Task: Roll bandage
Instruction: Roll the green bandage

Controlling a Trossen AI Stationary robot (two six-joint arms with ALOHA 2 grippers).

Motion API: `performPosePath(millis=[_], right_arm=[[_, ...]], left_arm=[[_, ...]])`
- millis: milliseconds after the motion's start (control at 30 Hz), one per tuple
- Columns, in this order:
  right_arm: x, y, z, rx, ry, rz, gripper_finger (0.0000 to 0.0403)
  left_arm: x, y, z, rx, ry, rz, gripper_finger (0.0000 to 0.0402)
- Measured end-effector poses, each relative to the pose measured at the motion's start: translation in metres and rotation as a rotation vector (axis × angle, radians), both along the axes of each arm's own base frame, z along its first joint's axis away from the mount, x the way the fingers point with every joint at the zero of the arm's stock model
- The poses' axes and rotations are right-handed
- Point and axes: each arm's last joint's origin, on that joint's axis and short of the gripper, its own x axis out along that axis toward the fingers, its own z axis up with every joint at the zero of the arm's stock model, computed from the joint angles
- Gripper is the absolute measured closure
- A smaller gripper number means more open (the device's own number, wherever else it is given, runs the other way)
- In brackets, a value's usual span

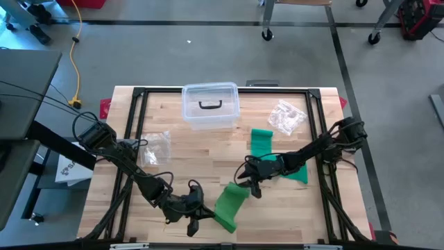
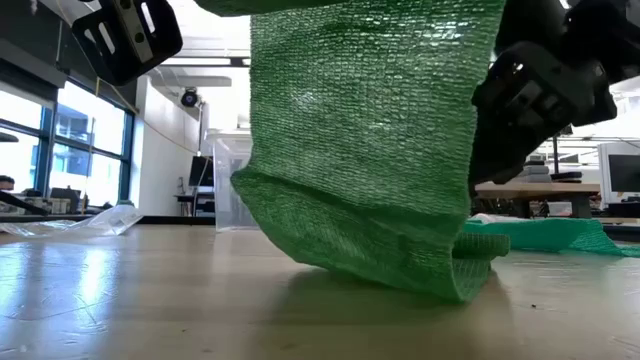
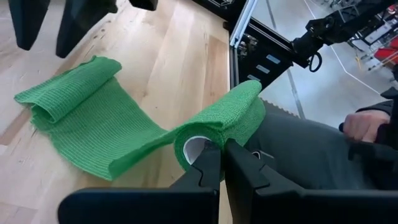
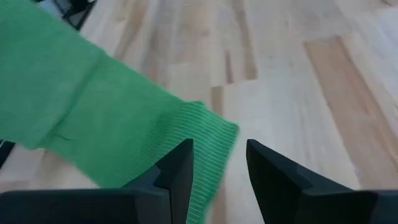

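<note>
A green bandage (image 1: 231,201) runs across the wooden table. Its rolled end (image 3: 217,118), with a white core, is lifted near the table's front edge, and my left gripper (image 3: 216,158) is shut on it. From the roll the strip sags to the table (image 2: 400,255). A loose, folded stretch (image 3: 68,102) lies flat farther off, and more bandage (image 1: 262,142) lies toward the far right. My right gripper (image 4: 217,165) stands open, slanting down just over the strip's edge (image 4: 205,134), and shows in the high view (image 1: 247,179). My left gripper pinches the rim of the roll's open end (image 3: 200,144). One fingertip is at the mouth of the white core and the other on the green outer wrap. The roll is lifted clear, and the strip trails slack from it to the table. My right gripper hovers at the strip's edge; whether it touches the bandage I cannot tell.
A clear lidded plastic box (image 1: 210,104) stands at the far middle. Crumpled plastic bags lie at the far right (image 1: 286,117) and at the left (image 1: 156,147). A black frame (image 1: 132,139) borders the table. A person's hand (image 3: 364,124) shows beyond the table's edge.
</note>
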Motion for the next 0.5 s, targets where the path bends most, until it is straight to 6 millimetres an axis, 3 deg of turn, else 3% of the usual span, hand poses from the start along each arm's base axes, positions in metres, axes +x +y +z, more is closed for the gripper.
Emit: performPosePath(millis=[133,300,400,500], right_arm=[[0.006,0.003,-0.002,-0.022,0.066,0.016,0.0263],[0.014,0.012,-0.02,-0.044,0.15,0.129,0.0268],[0.018,0.014,-0.024,-0.043,0.168,0.148,0.0298],[0.02,0.014,-0.022,-0.082,0.154,0.174,0.036]], left_arm=[[0.0,0.0,0.0,-0.001,-0.001,0.0,0.04],[0.0,0.0,0.0,-0.001,-0.001,0.002,0.04],[0.0,0.0,0.0,-0.001,-0.002,0.001,0.04],[0.0,-0.001,0.0,-0.011,0.001,0.001,0.04]])
